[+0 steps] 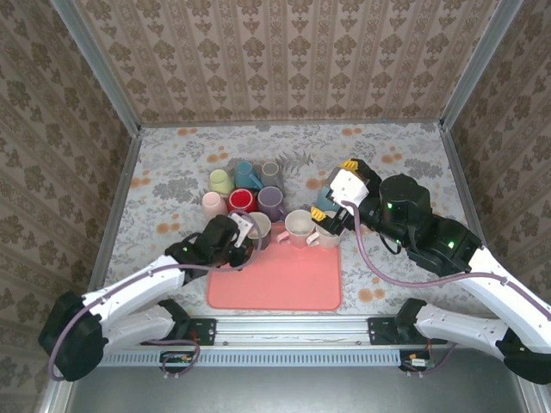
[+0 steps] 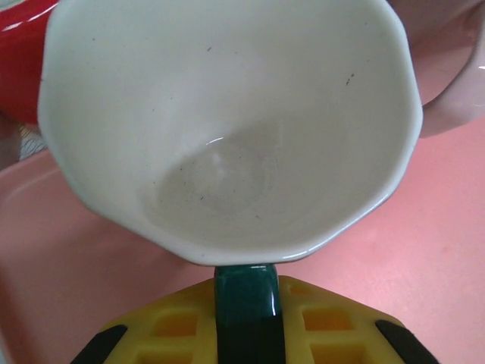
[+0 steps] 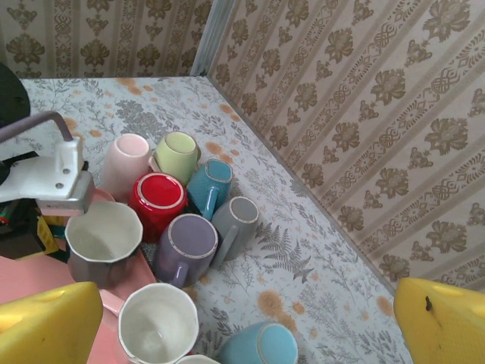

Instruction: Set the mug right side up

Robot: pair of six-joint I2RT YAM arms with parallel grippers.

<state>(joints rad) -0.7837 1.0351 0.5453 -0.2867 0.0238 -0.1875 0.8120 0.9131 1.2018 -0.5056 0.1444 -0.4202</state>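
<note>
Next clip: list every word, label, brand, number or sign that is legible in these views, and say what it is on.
No readable text anywhere.
Mugs: plain, no print or logo.
Pink tray: blank.
Tablecloth and walls: flower patterns only, no lettering.
Arm bases: any markings are too small to read.

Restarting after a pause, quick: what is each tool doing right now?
Left tool: closed on the mug, by its dark green handle.
Right tool: open, holding nothing.
</note>
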